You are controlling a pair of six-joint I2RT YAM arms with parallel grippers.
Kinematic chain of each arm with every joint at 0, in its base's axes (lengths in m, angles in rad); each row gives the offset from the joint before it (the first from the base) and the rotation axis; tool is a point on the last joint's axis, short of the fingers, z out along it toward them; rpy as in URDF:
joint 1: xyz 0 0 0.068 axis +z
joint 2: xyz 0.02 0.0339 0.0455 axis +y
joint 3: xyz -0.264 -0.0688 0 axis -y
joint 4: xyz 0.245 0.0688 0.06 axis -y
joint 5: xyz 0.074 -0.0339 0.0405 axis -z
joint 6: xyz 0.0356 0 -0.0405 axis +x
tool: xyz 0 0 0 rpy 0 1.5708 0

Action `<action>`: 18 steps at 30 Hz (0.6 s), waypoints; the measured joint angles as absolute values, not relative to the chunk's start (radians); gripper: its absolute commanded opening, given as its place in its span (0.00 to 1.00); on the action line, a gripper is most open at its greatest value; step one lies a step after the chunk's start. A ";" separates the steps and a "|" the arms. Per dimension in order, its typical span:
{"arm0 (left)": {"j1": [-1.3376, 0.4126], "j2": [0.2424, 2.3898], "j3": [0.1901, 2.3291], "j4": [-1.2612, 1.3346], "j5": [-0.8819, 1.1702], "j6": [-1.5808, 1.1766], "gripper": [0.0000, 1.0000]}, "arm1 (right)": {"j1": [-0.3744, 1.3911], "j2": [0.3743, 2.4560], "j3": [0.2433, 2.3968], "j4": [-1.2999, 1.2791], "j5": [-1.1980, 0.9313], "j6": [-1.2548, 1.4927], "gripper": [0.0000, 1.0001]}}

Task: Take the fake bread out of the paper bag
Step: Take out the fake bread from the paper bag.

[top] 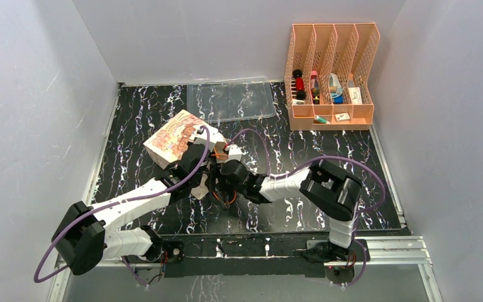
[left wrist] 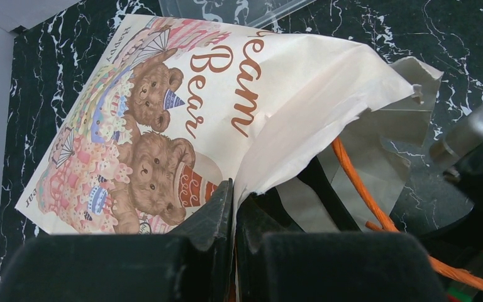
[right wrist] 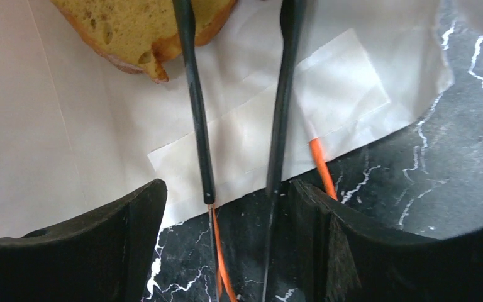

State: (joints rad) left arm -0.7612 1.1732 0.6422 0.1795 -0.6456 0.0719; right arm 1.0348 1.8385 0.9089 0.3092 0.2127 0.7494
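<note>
The paper bag (top: 175, 139) lies on its side on the black marble table, its bear picture (left wrist: 157, 126) facing up. My left gripper (left wrist: 234, 192) is shut on the torn paper edge of the bag's mouth and holds it up. An orange cord handle (left wrist: 358, 182) hangs inside the opening. My right gripper (right wrist: 226, 207) is open at the bag's mouth, over the lower paper flap (right wrist: 258, 126). A golden-brown slice of fake bread (right wrist: 138, 25) lies on the paper inside, ahead and left of its fingers. Two thin black rods and an orange cord (right wrist: 319, 165) run between the fingers. Other bread pieces are hidden.
A clear plastic tray (top: 229, 100) lies at the back behind the bag. An orange slotted organizer (top: 330, 75) with small items stands at the back right. Grey walls close in both sides. Both arms meet near the table's middle (top: 217, 167).
</note>
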 measured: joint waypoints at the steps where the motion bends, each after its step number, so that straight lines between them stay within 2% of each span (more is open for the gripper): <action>1: -0.761 1.173 0.642 0.179 -0.645 0.070 0.00 | 1.040 1.845 0.915 0.308 0.219 0.744 0.68; 6: -0.761 1.173 0.642 0.179 -0.644 0.066 0.00 | 1.059 1.873 0.945 0.306 0.256 0.726 0.65; 10: -0.761 1.173 0.642 0.177 -0.644 0.066 0.00 | 1.059 1.899 0.974 0.300 0.289 0.722 0.59; 14: -0.760 1.174 0.642 0.168 -0.644 0.066 0.00 | 1.059 1.931 1.022 0.273 0.324 0.719 0.50; 18: -0.756 1.174 0.642 0.162 -0.644 0.062 0.00 | 1.059 1.945 1.047 0.236 0.355 0.721 0.35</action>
